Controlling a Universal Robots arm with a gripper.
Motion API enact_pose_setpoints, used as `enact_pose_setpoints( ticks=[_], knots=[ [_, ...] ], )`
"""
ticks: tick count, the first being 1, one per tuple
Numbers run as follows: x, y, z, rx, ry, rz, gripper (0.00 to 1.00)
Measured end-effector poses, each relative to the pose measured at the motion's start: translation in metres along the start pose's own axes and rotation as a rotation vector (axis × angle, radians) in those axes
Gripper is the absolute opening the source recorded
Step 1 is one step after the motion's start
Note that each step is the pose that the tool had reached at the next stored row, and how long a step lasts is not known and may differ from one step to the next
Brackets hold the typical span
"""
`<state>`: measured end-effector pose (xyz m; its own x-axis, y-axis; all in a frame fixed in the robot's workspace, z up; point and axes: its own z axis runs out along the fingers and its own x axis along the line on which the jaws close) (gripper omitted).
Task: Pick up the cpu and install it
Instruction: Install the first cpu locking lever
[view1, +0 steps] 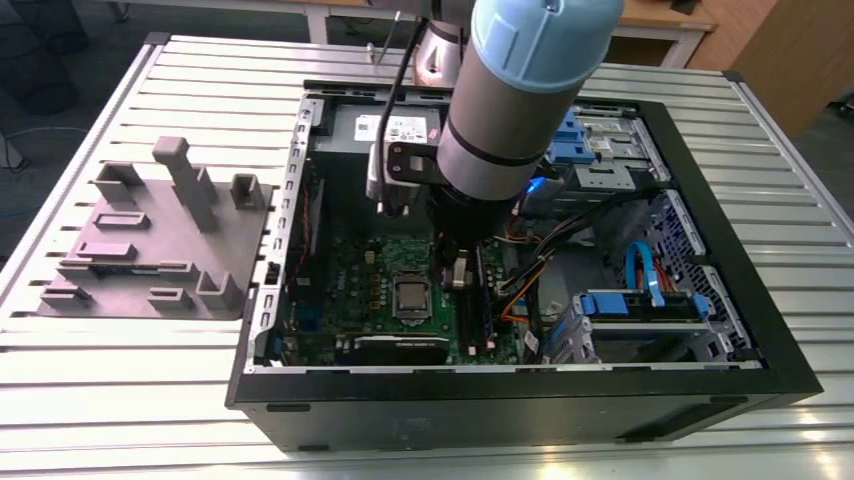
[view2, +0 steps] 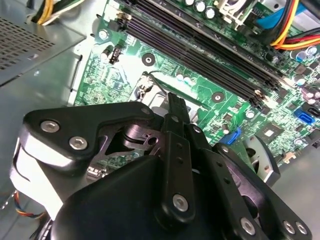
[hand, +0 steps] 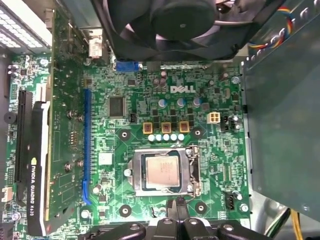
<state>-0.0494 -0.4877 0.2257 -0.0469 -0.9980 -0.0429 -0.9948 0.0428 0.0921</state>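
cpu (hand: 162, 172) lies flat in the socket frame (hand: 194, 172) on the motherboard (hand: 150, 100), so seating appears done as far as the first wrist view shows; whether the frame is latched cannot be told. in the exterior view the chip (view1: 412, 296) sits in the open computer case (view1: 534, 400), with the arm (view1: 514, 100) reaching down just beside it. claw (hand: 176, 206) hovers at the socket's edge, near the cpu, its tips drawn narrow and holding nothing. grey holder block (view1: 154, 240) rests on the desk (view1: 80, 420) beside the case. print shows on the board and on the graphics card (hand: 35, 165) beside the socket, left unread.
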Motion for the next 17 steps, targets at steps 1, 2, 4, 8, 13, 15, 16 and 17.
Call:
enact_pose_setpoints(
  ticks=[1,2,4,8,13,15,16,17],
  knots=[
    [0.0007,-0.0001,0.0008,0.0000,0.0000,0.000,0.11],
    [0.0013,-0.0002,0.0017,0.0000,-0.0001,0.000,0.11],
    [0.0024,-0.0005,0.0036,0.0000,0.0000,0.000,0.11],
    [0.0061,-0.0010,0.0076,0.0000,0.0002,-0.002,0.11],
    [0.0086,-0.0015,0.0116,-0.0002,0.0005,-0.006,0.11],
    [0.0095,-0.0017,0.0134,-0.0003,0.0006,-0.007,0.11],
    [0.0099,-0.0018,0.0146,-0.0003,0.0007,-0.008,0.11],
    [0.0102,-0.0019,0.0162,-0.0004,0.0009,-0.008,0.11]
  ],
)
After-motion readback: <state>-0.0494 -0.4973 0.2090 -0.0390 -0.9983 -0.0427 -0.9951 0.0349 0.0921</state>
